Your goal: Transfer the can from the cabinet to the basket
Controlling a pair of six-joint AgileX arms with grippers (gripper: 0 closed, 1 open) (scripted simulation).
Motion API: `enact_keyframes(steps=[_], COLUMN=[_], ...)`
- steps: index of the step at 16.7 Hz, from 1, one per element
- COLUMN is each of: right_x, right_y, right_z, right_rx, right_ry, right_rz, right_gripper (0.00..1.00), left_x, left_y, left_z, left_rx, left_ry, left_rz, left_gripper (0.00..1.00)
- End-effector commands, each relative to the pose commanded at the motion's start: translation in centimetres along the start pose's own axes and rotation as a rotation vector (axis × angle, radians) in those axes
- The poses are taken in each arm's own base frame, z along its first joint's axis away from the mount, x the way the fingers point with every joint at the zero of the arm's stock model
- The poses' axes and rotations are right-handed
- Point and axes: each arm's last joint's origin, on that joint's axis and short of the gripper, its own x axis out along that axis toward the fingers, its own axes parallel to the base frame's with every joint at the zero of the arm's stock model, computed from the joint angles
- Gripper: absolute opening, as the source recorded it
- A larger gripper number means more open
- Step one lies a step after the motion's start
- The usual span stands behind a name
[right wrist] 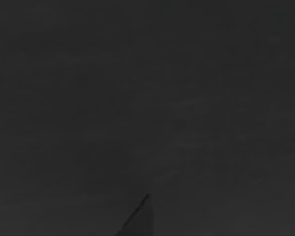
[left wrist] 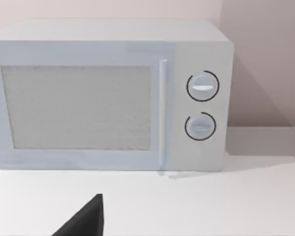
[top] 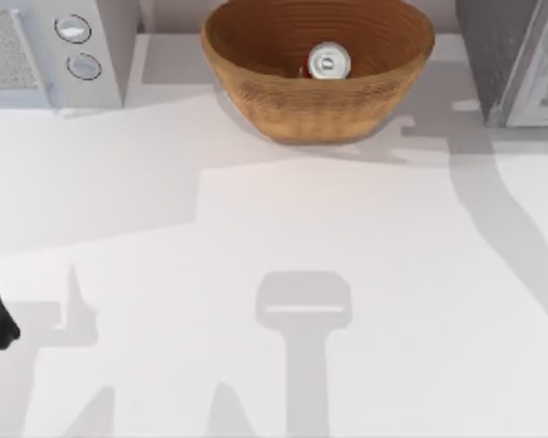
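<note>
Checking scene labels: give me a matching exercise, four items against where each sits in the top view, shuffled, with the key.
Items:
1. can
2. basket
3. cabinet
4. microwave

Places:
A. far left corner
B. far edge, middle
C. inside the basket
D. far right corner

Pairs: 1-C, 2-B, 3-D, 4-A

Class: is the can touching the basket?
Touching. The top view shows the can sitting inside the basket, resting on its ribbed inner floor.
</note>
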Motion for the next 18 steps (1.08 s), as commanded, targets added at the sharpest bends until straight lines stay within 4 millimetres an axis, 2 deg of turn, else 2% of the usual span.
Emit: enact_keyframes(steps=[6, 8, 10, 11, 14, 18], right_x=[4.3, 4.9, 4.9, 4.2, 3.6, 0.9], right_y=[0.2, 0.2, 0.2, 0.1, -0.3, -2.3], right_z=[-0.1, -0.1, -0.1, 0.1, -0.1, -1.8], right_rx=[-0.001, -0.001, -0.001, 0.001, 0.004, 0.006], right_ry=[0.001, 0.001, 0.001, -0.006, -0.013, -0.021], right_rz=[0.0, 0.0, 0.0, 0.004, 0.006, 0.01], right_gripper=[1.0, 1.0, 1.0, 1.0, 1.0, 1.0], left_x=[0.0, 0.0, 0.0, 0.0, 0.0, 0.0], left_y=[0.0, 0.0, 0.0, 0.0, 0.0, 0.0], left_z=[0.0, 0.0, 0.0, 0.0, 0.0, 0.0], left_rx=[0.0, 0.0, 0.0, 0.0, 0.0, 0.0], left_ry=[0.0, 0.0, 0.0, 0.0, 0.0, 0.0], left_rz=[0.0, 0.0, 0.0, 0.0, 0.0, 0.0], left_gripper=[1.0, 1.0, 1.0, 1.0, 1.0, 1.0])
